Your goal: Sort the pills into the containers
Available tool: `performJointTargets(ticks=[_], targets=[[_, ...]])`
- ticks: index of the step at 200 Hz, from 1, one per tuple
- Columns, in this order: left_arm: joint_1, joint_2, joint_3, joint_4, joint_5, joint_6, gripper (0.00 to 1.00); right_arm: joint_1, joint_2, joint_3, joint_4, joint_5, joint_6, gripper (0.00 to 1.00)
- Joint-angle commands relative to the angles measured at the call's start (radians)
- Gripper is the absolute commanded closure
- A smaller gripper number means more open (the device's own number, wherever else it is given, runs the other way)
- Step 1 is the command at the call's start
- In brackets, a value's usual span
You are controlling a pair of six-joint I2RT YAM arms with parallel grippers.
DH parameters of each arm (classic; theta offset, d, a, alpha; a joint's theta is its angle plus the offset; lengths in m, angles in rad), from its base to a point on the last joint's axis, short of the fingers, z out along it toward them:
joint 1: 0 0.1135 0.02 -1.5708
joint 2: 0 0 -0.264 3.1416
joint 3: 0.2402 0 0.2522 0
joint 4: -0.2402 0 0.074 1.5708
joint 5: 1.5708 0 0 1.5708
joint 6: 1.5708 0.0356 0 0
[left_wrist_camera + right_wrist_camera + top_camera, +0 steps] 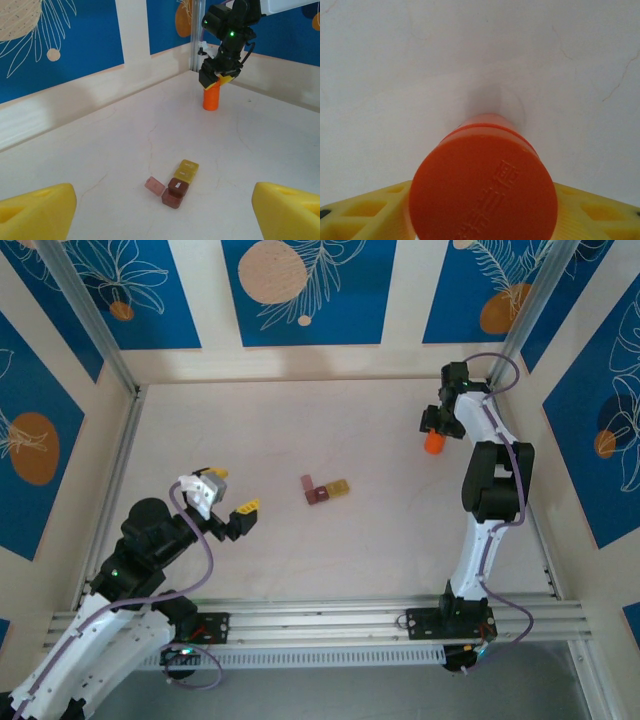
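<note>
Left wrist view: containers (179, 184) contents unclear, left pincer (233, 490) apart, right pincer (218, 80) astride orange bottle (211, 98), grip unclear.

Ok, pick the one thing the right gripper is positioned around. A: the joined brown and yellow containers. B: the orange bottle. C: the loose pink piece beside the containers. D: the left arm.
B: in the right wrist view the yellow fingers of the right gripper sit either side of the orange bottle, far from the containers.
</note>
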Motion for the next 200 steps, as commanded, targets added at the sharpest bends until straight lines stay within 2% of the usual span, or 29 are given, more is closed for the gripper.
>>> performJointTargets(ticks=[1, 66, 96, 124, 200], targets=[[0.006, 0.002, 0.002, 0.03, 0.024, 0.01, 0.09, -0.002, 0.012, 0.024, -0.012, -0.028, -0.008, 0.39], [0.006, 0.006, 0.002, 0.031, 0.025, 0.008, 0.09, -0.007, 0.018, 0.021, -0.002, -0.019, -0.033, 0.43], [0.007, 0.009, 0.002, 0.03, 0.028, 0.007, 0.09, -0.007, 0.009, 0.015, 0.0, -0.03, -0.04, 0.49], [0.006, 0.016, 0.002, 0.032, 0.036, 0.003, 0.09, -0.003, -0.023, -0.006, 0.013, -0.04, -0.049, 0.56], [0.007, 0.054, -0.004, 0.084, 0.116, -0.027, 0.09, 0.05, -0.167, -0.029, -0.032, -0.002, -0.077, 0.61]])
